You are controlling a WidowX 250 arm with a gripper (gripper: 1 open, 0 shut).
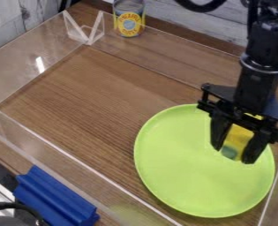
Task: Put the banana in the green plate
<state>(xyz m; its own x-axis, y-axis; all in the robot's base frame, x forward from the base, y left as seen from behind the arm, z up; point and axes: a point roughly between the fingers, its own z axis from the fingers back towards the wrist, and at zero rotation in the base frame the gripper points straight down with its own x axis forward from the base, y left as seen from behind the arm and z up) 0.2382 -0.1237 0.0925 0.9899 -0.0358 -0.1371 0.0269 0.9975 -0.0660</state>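
A large lime-green plate [176, 172] lies on the wooden table at the lower right. Over its right half hangs my black gripper [236, 152], pointing down and shut on the small yellow banana [236, 144], whose green end shows at the bottom between the fingers. The banana is held just above the plate's surface; whether it touches the plate I cannot tell.
A yellow-labelled can [129, 22] stands at the back of the table, beside a clear plastic stand [82, 31]. Clear acrylic walls [35, 62] edge the table. A blue object [53, 201] lies at the front left, outside the wall.
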